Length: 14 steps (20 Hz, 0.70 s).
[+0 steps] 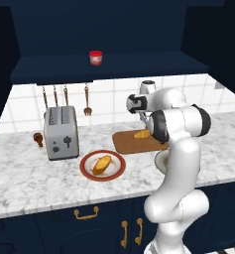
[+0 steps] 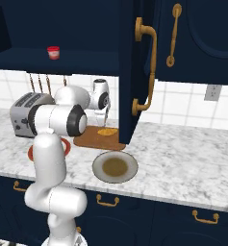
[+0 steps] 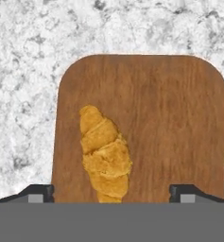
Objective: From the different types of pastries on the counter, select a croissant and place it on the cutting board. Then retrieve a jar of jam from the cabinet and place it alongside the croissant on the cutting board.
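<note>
— Below your jaws, what lies there?

— Straight under the gripper (image 3: pixel 111 193) you have the croissant (image 3: pixel 105 154), flat on the cutting board (image 3: pixel 179 123), toward the board's left half as the hand camera sees it. Your jaws stand released, spread wide, with the pastry between the two tips and touching neither.

— And the board?

— It rests on the marble worktop (image 1: pixel 29 173), just under the jaws. Nearer the base than your jaws sits a round plate (image 2: pixel 115 166) with a brown centre; off to the side, a red-rimmed plate (image 1: pixel 102 165) carries the paler, longer pastry (image 1: pixel 102 164), beside the toaster (image 1: pixel 60 132).

— The jar of jam?

— You see it well above your jaws, red-lidded (image 1: pixel 95 57), upright on the open shelf of the navy cabinet (image 1: pixel 109 65).
</note>
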Motion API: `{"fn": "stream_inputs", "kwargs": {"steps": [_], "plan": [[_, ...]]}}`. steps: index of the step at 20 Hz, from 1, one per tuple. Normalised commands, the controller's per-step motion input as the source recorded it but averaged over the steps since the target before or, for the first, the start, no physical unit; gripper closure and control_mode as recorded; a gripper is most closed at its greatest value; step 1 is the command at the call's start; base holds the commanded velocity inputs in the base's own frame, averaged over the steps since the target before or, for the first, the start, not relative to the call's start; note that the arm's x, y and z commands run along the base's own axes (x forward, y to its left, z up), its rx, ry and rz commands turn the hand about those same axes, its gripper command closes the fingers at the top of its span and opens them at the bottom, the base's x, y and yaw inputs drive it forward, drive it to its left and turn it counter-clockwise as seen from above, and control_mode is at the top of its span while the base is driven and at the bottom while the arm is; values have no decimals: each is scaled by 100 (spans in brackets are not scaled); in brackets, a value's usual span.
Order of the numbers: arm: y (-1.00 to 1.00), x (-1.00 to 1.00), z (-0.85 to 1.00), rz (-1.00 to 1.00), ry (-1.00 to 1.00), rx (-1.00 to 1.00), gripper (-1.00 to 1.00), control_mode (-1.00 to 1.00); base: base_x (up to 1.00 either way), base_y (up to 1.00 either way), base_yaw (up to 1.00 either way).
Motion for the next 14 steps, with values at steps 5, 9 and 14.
{"fn": "stream_inputs", "kwargs": {"steps": [5,9,14], "plan": [[0,0,8,0,-2,-2,-100,-100,0,0,0],[12,-14,26,12,-21,-8,-100,-100,0,0,0],[33,-57,6,35,-31,-22,-100,-100,0,0,0]]}}
